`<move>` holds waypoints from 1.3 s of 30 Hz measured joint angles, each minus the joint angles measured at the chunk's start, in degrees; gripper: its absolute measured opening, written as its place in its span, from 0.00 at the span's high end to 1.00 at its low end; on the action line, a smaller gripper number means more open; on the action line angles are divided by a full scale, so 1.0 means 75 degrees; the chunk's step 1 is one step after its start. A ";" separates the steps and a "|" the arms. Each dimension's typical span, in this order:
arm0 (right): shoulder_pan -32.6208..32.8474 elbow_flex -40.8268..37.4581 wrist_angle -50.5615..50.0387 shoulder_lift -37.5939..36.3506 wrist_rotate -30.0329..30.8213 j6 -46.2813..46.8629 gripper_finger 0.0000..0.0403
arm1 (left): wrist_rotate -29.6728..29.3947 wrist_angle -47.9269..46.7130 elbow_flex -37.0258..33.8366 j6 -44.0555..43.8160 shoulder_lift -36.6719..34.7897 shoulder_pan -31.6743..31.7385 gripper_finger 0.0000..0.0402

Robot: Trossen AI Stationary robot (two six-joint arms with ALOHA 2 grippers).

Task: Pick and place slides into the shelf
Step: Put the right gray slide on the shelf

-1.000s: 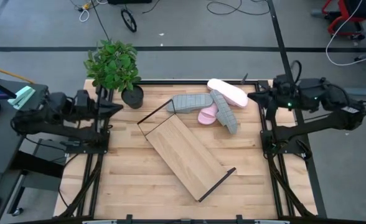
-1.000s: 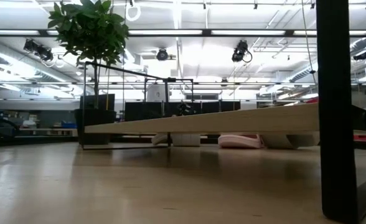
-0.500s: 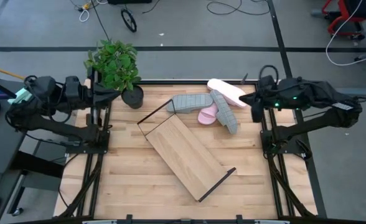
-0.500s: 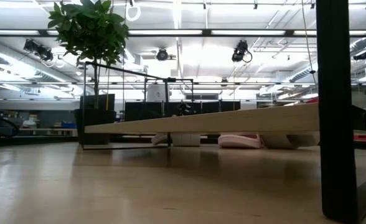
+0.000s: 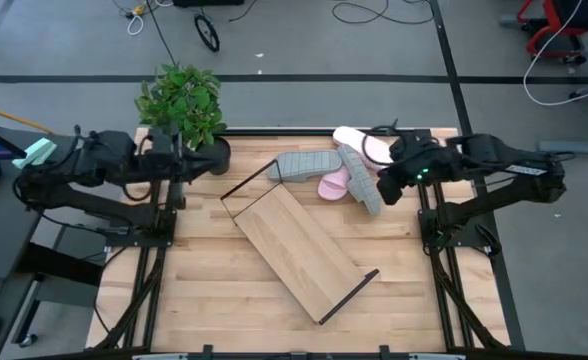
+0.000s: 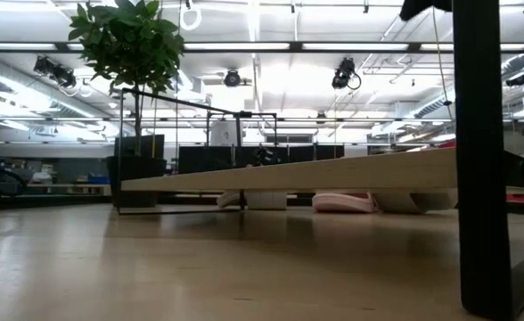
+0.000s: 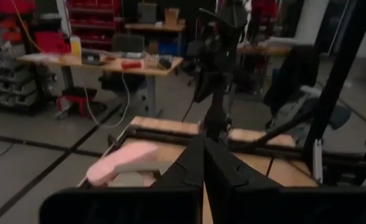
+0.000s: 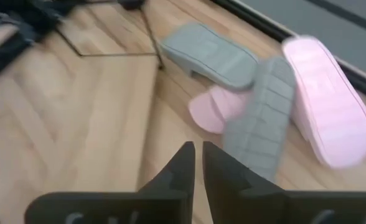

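Observation:
Two grey slides and two pink slides lie in a loose pile on the table's far right part. The longer grey slide overlaps both pink ones. The shelf, a light-wood board with black frame ends, lies slanted in the middle of the table. My right gripper hangs above the pile's right side, tipped down, with a narrow gap between its fingers and nothing in it. My left gripper is shut, level, beside the plant pot.
A potted plant stands at the table's far left corner, close to my left gripper. In the low view the shelf board and its black post block much of the table. Bare tabletop lies near the front edge.
My right gripper has moved from the table's right edge toward the pile of slides and has tipped downward. My left gripper has reached in from the left edge toward the plant pot. Slides and shelf have stayed where they were.

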 joint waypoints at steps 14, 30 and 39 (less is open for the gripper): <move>-0.0519 0.0000 -0.0231 0.1359 -0.0064 0.0153 0.83 | -0.0025 -0.0577 -0.0003 0.0209 0.0535 0.0000 0.96; -0.1619 -0.0003 -0.0298 0.2486 -0.1142 -0.0601 0.61 | -0.0312 -0.0634 -0.0003 0.0147 0.0790 0.0000 0.93; -0.1663 -0.0316 -0.0294 0.2988 -0.1280 -0.0069 0.38 | -0.0570 -0.0630 -0.0003 0.0157 0.0808 0.0000 0.97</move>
